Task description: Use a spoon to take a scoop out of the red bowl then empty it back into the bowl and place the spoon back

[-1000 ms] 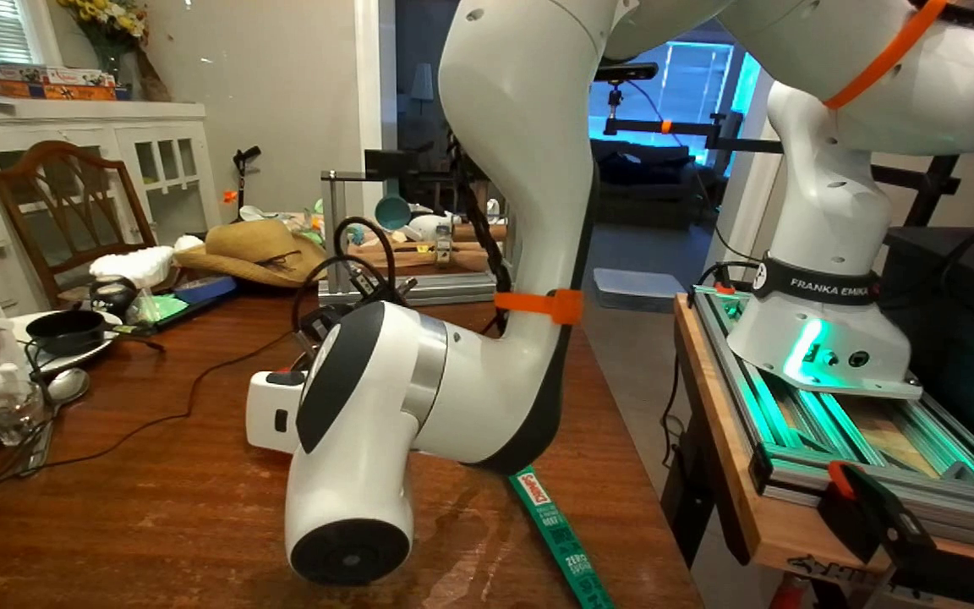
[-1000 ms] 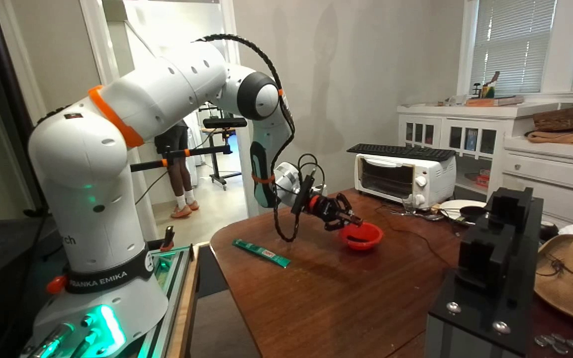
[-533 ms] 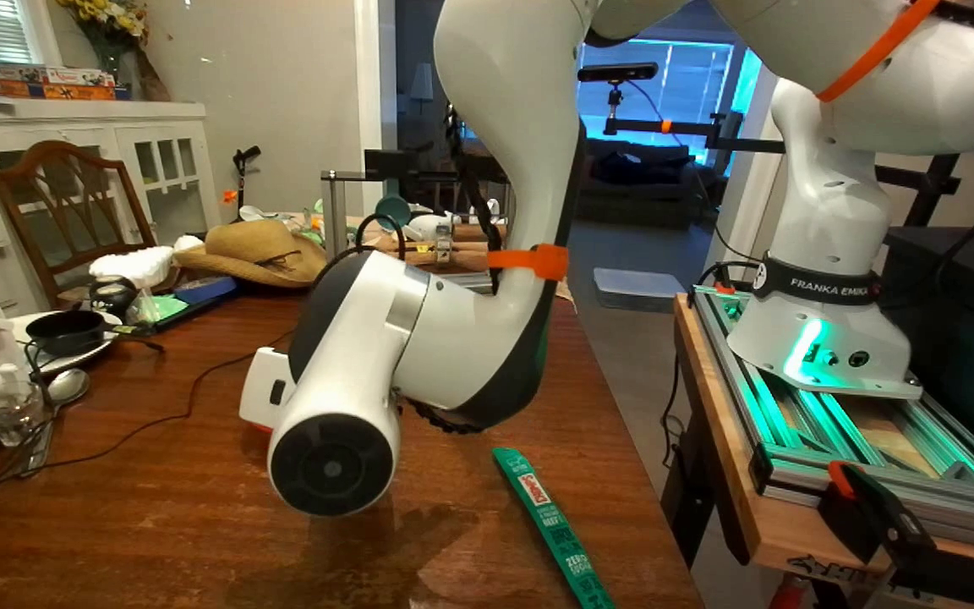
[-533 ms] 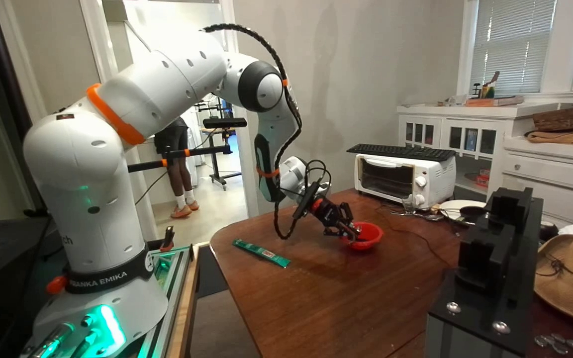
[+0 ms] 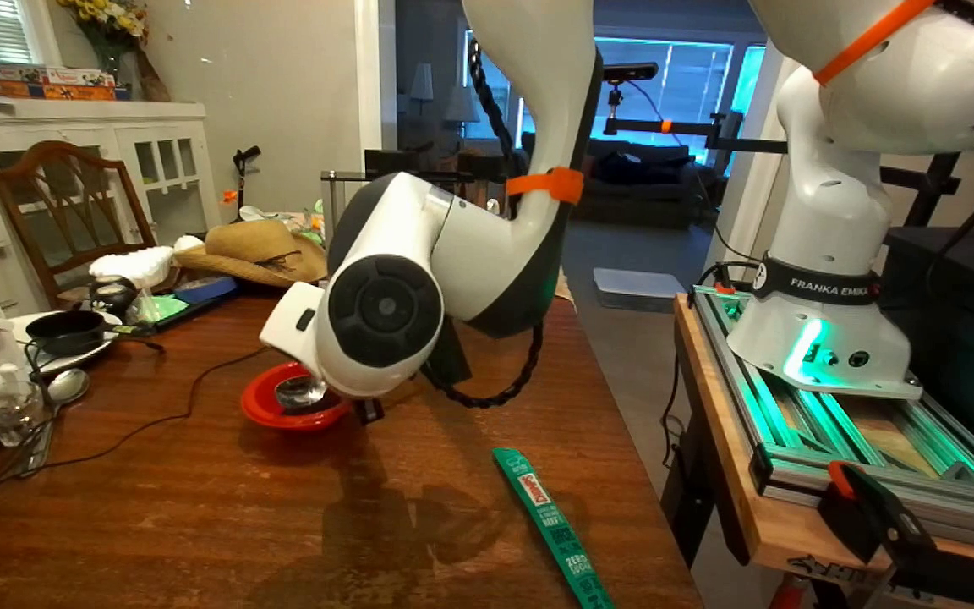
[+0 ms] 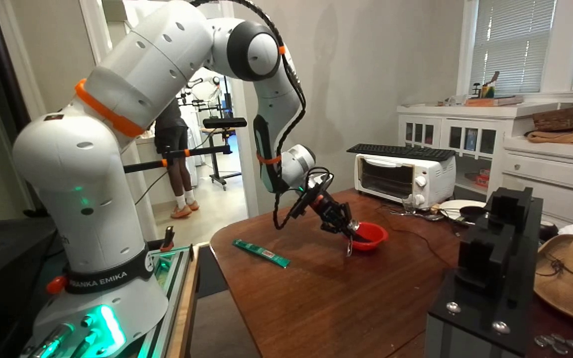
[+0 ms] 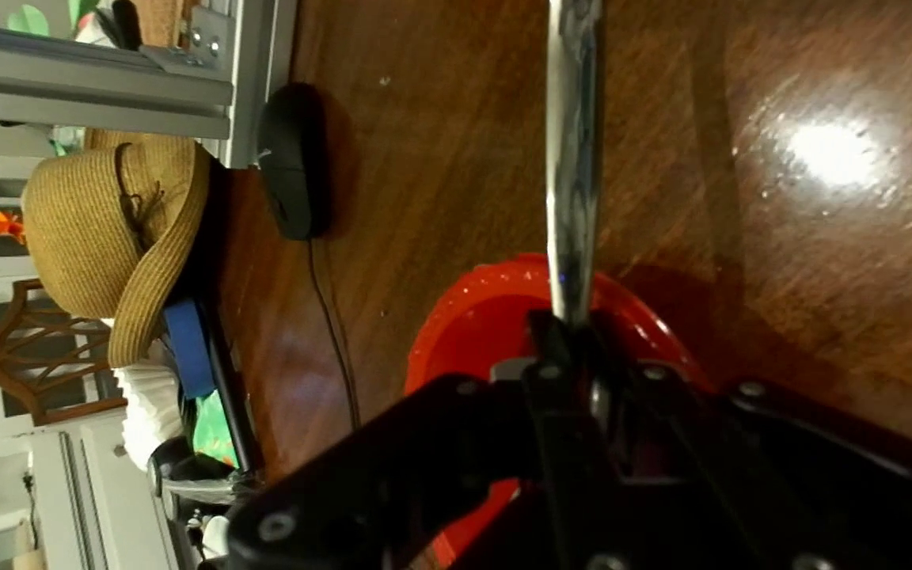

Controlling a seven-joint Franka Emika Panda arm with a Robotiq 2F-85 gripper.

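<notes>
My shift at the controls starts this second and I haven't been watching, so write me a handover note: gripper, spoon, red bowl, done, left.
Gripper: closed on the handle of the spoon.
Spoon: its head shows against the inside of the red bowl in an exterior view; the handle end sticks out past the rim. I cannot tell if it carries anything.
Red bowl: upright on the table.
Done: spoon in the grip.
Left: putting the spoon back; whether scooping and emptying are done, the pictures do not settle.

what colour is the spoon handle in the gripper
Shiny silver; the spoon handle shows best in the wrist view.
</notes>
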